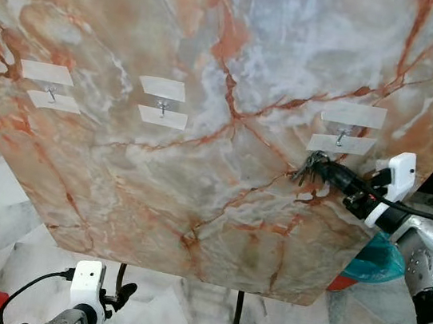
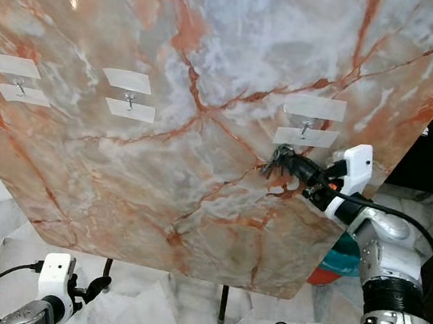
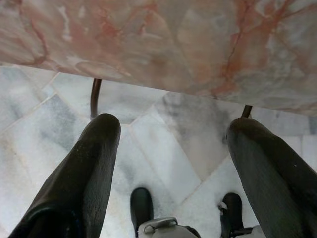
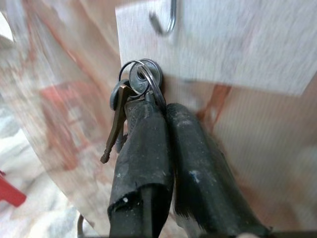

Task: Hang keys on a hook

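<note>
Your right end effector (image 4: 163, 111), pinched tight on the keys (image 4: 130, 96), sits just at 6 o'clock of the hook (image 4: 167, 20); lift the ring over its tip before releasing.

- Before me leans a tilted pink-and-grey veined marble slab (image 1: 199, 168)
- Three small metal hooks are fixed to it under white tape strips: left (image 1: 50, 92), middle (image 1: 162, 107), right (image 1: 341, 134)
- It stands on pale marble floor tiles (image 1: 171, 309)
</note>
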Controlling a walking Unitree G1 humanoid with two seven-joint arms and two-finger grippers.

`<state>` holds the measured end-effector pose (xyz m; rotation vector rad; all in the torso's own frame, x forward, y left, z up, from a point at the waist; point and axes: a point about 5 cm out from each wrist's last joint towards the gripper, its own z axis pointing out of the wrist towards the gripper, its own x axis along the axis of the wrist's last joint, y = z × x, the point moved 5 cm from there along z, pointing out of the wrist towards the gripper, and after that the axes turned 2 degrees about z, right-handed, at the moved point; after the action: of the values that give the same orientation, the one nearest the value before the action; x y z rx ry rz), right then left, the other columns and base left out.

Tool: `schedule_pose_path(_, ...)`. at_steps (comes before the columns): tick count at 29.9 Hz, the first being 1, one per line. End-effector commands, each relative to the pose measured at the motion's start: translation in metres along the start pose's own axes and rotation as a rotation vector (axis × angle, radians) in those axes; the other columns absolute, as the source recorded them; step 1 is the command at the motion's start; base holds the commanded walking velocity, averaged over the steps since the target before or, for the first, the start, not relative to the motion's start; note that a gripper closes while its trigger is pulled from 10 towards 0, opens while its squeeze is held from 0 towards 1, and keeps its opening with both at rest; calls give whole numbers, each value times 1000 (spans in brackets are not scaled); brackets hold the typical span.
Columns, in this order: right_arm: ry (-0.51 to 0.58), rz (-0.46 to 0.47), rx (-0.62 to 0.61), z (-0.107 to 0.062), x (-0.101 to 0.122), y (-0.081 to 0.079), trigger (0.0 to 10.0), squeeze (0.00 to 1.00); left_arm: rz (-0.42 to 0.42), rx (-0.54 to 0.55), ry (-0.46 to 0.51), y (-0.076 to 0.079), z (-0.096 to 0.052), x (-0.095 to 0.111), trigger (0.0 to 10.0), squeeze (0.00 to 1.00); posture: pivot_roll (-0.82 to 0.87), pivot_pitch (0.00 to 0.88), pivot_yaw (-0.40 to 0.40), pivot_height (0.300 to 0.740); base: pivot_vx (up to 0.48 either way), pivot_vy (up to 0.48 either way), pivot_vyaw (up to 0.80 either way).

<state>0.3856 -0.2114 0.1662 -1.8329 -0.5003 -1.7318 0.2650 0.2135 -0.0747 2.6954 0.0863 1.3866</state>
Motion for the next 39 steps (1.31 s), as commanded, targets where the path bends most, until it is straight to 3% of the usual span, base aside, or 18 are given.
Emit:
schedule_pose_path(1, 48, -6, -6, -3, 15, 5, 10000, 0, -10, -2, -22, -3, -2, -6, 10000, 0, 61, 71, 41, 740, 0, 0, 0)
schedule_pose_path(12, 61, -24, 99, -6, 16, -7, 10000, 0, -8, -23, -32, 2, -2, -8, 10000, 0, 61, 72, 43, 740, 0, 0, 0)
schedule_pose_path(39, 45, -52, 80, -32, 13, 3, 10000, 0, -1, -33, -52, 2, -2, -12, 10000, 0, 56, 56, 48, 740, 0, 0, 0)
